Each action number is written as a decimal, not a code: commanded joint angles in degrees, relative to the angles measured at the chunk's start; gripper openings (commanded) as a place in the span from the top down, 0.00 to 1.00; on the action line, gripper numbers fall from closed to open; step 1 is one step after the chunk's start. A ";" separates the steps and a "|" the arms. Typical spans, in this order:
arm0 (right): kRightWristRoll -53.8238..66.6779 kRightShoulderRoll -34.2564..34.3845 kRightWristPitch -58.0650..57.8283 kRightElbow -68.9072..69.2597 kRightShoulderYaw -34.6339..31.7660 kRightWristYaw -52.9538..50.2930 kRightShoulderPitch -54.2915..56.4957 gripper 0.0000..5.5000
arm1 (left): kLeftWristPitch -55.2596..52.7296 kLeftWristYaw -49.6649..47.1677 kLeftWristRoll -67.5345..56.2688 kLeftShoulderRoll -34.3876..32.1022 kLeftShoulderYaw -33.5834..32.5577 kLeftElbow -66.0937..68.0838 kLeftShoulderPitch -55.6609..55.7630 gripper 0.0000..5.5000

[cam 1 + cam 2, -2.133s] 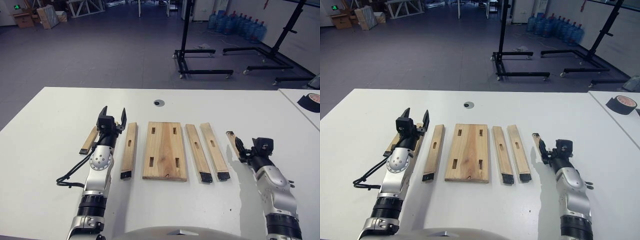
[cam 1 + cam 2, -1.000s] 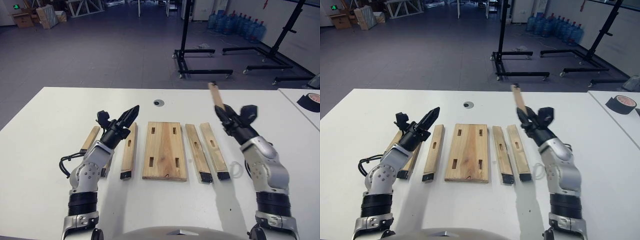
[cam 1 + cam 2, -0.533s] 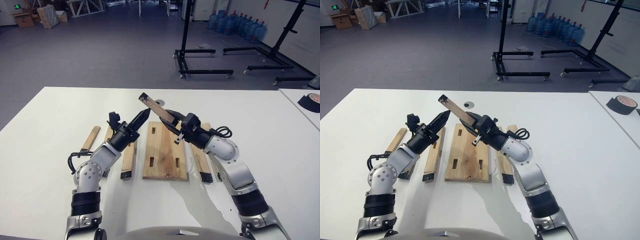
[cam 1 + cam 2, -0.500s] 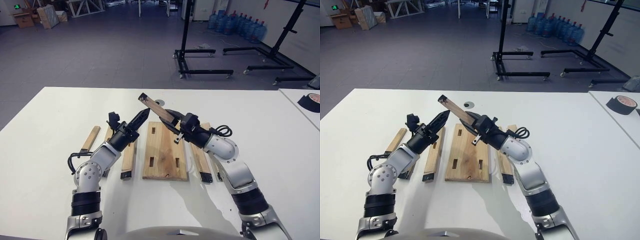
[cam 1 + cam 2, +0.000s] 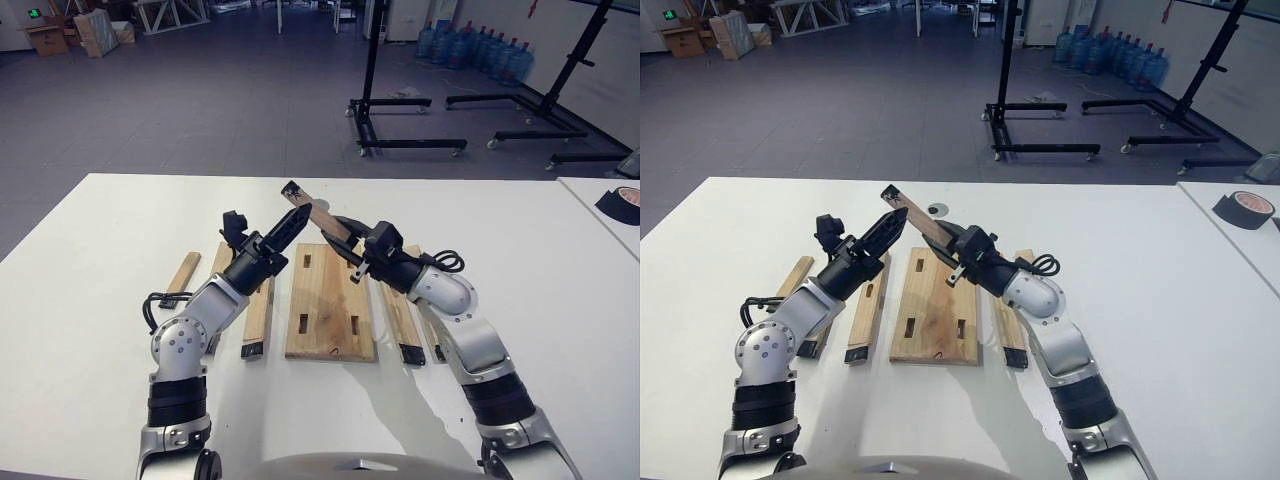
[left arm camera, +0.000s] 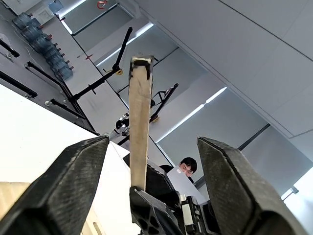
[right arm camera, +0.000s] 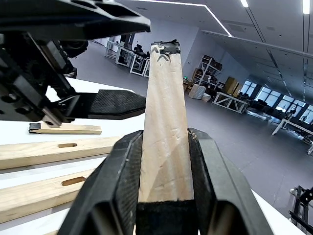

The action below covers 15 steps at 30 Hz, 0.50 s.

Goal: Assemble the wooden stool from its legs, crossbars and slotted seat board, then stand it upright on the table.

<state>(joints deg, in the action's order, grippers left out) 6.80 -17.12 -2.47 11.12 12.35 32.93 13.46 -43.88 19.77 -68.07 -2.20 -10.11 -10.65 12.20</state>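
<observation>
Pale wood is lying spread over the white table (image 5: 90, 300). The slotted seat board (image 5: 330, 300) is sitting flat in the middle with its four slots facing up. At its 9 o'clock, an inner left leg (image 5: 259, 300) is lying just beside it, parallel to its long edge. An outer left leg (image 5: 219, 258) is showing partly from under the left arm, and a short crossbar (image 5: 181, 276) is lying farther out the same way. At the board's 3 o'clock, an inner right leg (image 5: 396, 312) is lying close alongside, and an outer right leg (image 5: 431, 338) is lying mostly hidden under the right forearm. The right gripper (image 5: 341, 233) is hanging above the far end of the board and is clamping the lower end of a raised crossbar (image 5: 308, 205). Both fingers are pressing flat on its sides. The stick is clear of the table and is slanting up toward 10 o'clock, with its dark-capped tip uppermost. The left gripper (image 5: 288, 228) is coming in from 8 o'clock with its fingers spread wide. They are straddling the free upper part of the stick without touching it, as the left wrist view is showing. A tape roll (image 5: 618, 203) is lying on the neighbouring table at 2 o'clock.
</observation>
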 commanded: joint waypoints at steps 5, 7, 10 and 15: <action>-2.39 -1.90 1.02 0.89 2.48 2.36 -1.23 0.77 | 1.33 -0.06 2.36 -0.06 0.30 0.79 1.02 0.40; -2.44 -1.68 1.59 0.63 2.17 2.24 -0.98 0.77 | 2.42 -0.18 3.31 -0.05 -0.04 1.40 1.59 0.46; -2.60 -1.51 2.13 0.13 1.91 2.07 -0.79 0.77 | 3.60 0.37 4.07 0.19 -0.11 1.95 1.62 0.54; -2.67 -1.74 2.94 -0.50 1.88 2.40 -0.56 0.77 | 6.16 2.48 7.63 -0.03 0.98 3.05 1.60 0.70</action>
<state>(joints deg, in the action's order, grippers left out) 4.44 -18.42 0.14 11.25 14.71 34.96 12.32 -38.28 21.29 -61.75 -1.84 -9.79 -8.07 13.46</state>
